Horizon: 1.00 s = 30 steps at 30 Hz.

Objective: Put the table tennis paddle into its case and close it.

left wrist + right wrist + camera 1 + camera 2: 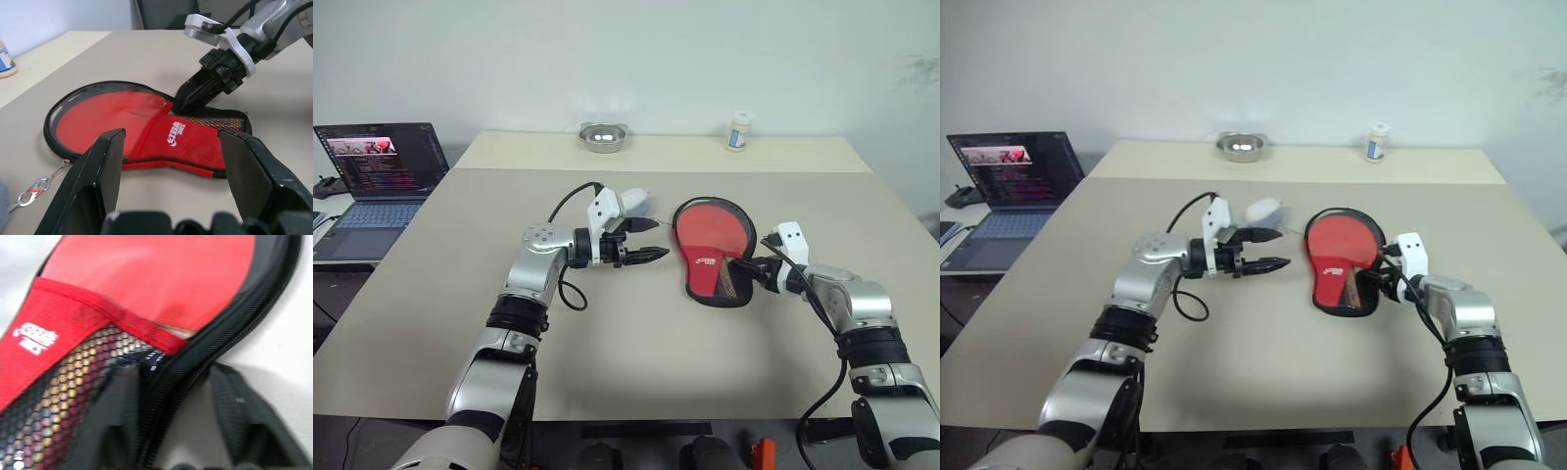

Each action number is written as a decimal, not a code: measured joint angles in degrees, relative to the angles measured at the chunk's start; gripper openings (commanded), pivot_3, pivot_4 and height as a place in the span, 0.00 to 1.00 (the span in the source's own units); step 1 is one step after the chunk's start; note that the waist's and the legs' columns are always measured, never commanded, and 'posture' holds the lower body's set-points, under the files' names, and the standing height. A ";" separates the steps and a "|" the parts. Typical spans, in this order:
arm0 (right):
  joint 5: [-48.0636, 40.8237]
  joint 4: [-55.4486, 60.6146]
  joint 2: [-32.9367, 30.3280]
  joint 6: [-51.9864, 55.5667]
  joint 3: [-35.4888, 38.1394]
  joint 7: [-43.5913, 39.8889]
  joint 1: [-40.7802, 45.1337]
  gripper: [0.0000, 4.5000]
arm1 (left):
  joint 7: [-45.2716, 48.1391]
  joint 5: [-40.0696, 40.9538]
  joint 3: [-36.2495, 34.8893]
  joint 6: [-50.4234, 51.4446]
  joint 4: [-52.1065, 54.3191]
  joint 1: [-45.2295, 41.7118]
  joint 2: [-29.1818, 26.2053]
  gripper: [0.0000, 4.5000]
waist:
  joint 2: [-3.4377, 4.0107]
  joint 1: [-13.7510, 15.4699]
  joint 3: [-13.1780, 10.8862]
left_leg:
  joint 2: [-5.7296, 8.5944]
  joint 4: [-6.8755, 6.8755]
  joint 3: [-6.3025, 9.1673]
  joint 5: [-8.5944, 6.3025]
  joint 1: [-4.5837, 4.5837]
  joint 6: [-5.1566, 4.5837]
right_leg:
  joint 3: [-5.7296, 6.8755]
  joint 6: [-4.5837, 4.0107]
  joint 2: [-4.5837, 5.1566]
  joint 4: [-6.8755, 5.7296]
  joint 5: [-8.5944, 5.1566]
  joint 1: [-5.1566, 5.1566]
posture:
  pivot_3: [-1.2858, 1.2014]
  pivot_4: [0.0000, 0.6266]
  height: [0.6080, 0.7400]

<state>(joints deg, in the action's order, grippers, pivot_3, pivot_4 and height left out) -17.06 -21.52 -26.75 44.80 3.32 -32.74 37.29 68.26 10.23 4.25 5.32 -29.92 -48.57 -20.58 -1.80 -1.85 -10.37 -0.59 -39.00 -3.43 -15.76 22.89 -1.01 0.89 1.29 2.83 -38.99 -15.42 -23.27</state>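
Left eye view: the table tennis paddle [710, 223] lies inside the unzipped case [717, 277] on the beige table [431, 294]; the right gripper [759, 271] straddles the case's black zipper edge, jaws closing around it; the left gripper [646, 240] hovers just beside, jaws apart and empty.

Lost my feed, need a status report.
Left pincer open, hovering beside the case. Right pincer straddling case's zipper edge. Paddle inside, case unzipped. Nothing blocking.
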 measured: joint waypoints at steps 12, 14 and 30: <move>-4.63 7.51 3.09 12.62 3.47 -0.80 -0.39 0.00 | 10.02 2.24 1.15 2.59 3.16 3.56 -8.16 0.73 | 0.04 -0.34 0.01 | -0.17 0.13 -0.01 0.06 0.09 0.08 | -0.04 -0.06 -0.15 0.01 0.02 -0.20 | 0.52 0.24 1.00; -5.70 11.83 4.66 15.53 2.50 -0.60 -1.26 0.00 | 12.00 2.24 1.74 2.91 3.44 3.81 -9.96 0.73 | 0.05 -0.38 0.00 | -0.17 0.14 0.00 0.07 0.12 0.09 | -0.05 -0.06 -0.16 0.00 0.02 -0.25 | 0.52 0.24 1.00; -16.19 50.06 5.43 36.79 6.77 6.56 -21.91 0.00 | 15.90 7.75 3.13 13.49 24.07 16.04 -17.51 0.73 | 0.04 0.32 0.00 | 0.01 0.10 0.10 0.06 0.23 0.07 | 0.08 -0.04 0.06 0.06 0.00 -0.22 | 0.52 0.24 1.00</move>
<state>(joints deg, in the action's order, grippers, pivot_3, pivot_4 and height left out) -33.25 28.54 -21.33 81.59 10.09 -26.18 15.38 84.16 17.98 7.38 18.81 -5.86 -32.53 -38.10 -1.75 -1.53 -10.37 -0.58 -38.90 -3.33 -15.71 23.12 -0.95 0.97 1.25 2.89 -38.93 -15.42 -23.49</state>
